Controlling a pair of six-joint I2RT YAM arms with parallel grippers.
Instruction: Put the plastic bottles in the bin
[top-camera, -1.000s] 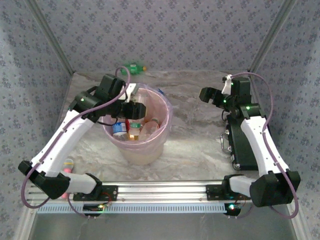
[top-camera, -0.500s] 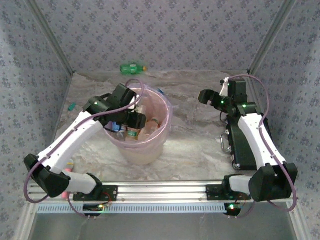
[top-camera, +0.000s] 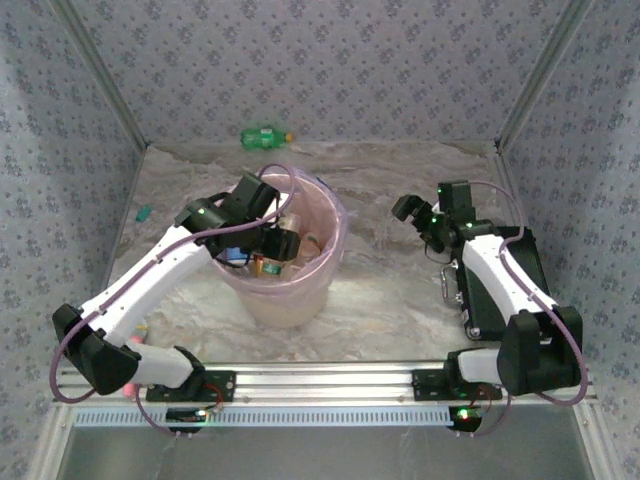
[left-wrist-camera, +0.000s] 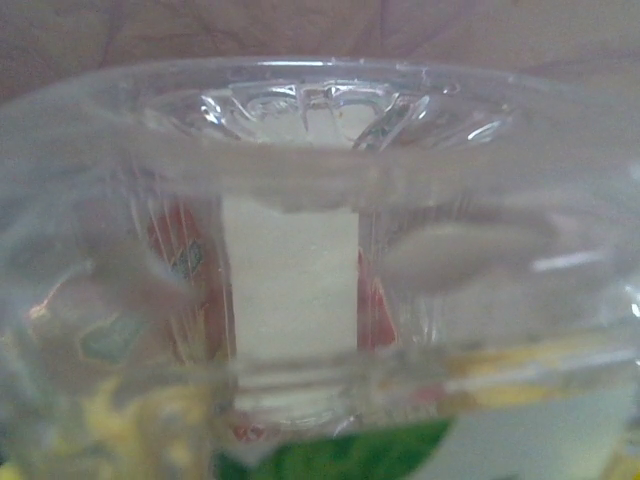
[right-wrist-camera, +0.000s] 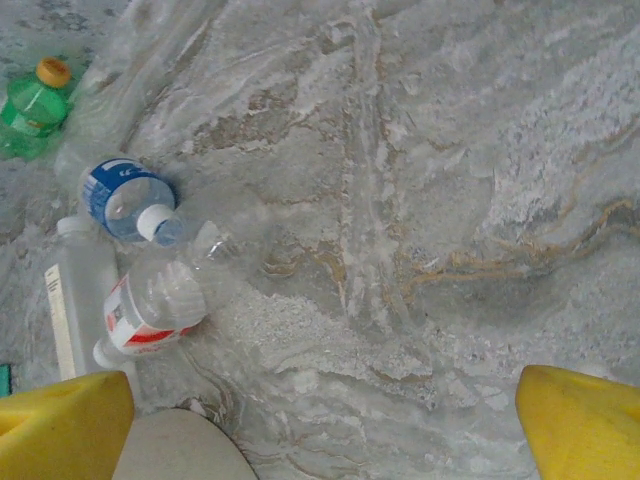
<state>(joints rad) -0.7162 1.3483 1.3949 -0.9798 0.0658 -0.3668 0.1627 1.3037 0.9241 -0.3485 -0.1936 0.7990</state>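
Currently left arm (top-camera: 150, 275) arches over large round pink-lined beige bin (top-camera: 290, 300), left gripper (top-camera: 275, 243) down among clear plastic bottles (top-camera: 262, 266), grip undeterminable; right gripper (top-camera: 410, 212) hovers right of bin, yellow fingers (right-wrist-camera: 60, 425) spread.

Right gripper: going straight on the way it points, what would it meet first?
Probably the bare table; the bottles lie off to one side of the right gripper, though depth is unclear.

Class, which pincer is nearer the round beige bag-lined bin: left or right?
Left. The left pincer is down in the mouth of the round beige bin; the right pincer hangs over the table, off to its right.
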